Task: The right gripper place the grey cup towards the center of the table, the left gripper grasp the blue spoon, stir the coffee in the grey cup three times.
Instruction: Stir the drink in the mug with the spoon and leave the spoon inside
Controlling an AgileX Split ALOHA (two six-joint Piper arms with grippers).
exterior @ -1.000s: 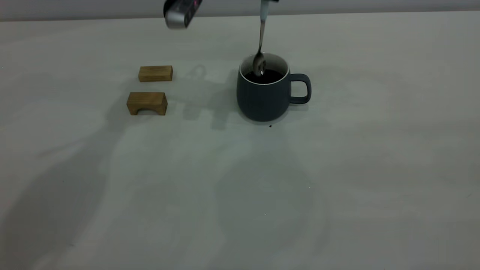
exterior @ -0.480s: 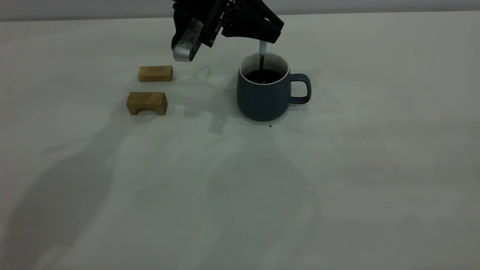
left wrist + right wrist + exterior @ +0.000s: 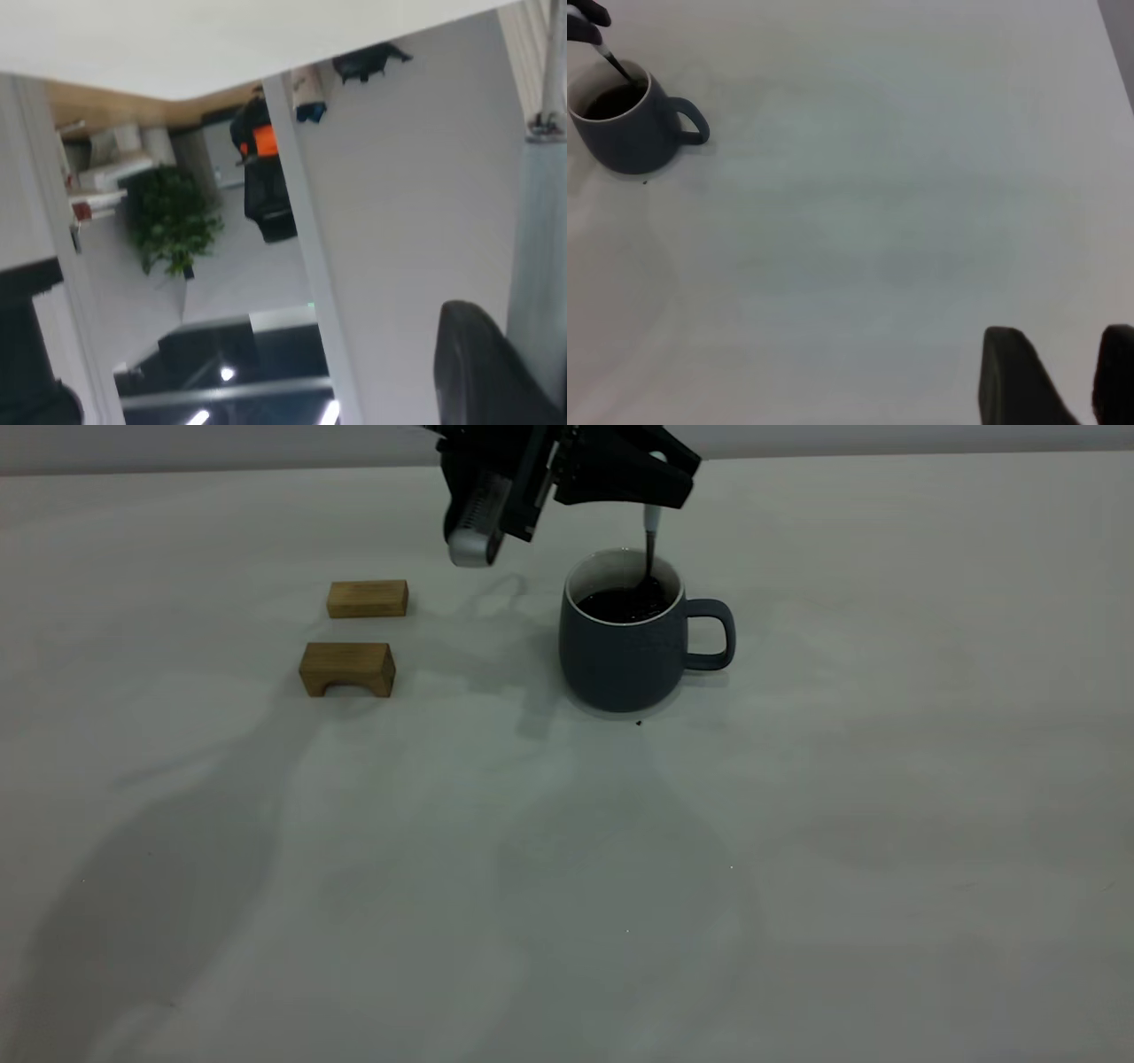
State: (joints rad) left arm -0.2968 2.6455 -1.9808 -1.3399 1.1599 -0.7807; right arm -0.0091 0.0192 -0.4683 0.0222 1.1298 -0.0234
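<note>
The grey cup point(image 3: 625, 642) stands upright on the tabletop point(image 3: 797, 824), toward the far middle in the exterior view, its loop handle turned to that view's right. Dark coffee point(image 3: 625, 605) fills it to a little below the white inner rim. Directly above the cup hangs the left claw point(image 3: 653, 503), its black fingers clamped together on the pale handle of the blue spoon point(image 3: 650, 536) — the spoon points nearly straight down, and its grey metal neck enters the coffee near the far right part of the rim, the bowl hidden below the liquid. A silver-grey module of that arm juts out to the left of the cup, above the tabletop. Two tan wooden blocks point(image 3: 367, 599) lie well apart from the cup on its left, one flat and one with an arched underside point(image 3: 347, 669), the arched one nearer the camera. The right claw point(image 3: 1057, 376) is away from the work, out at the side of the tabletop; in its wrist view two dark fingers show with a gap between them, holding nothing, and the cup sits far off with the spoon standing in it.
</note>
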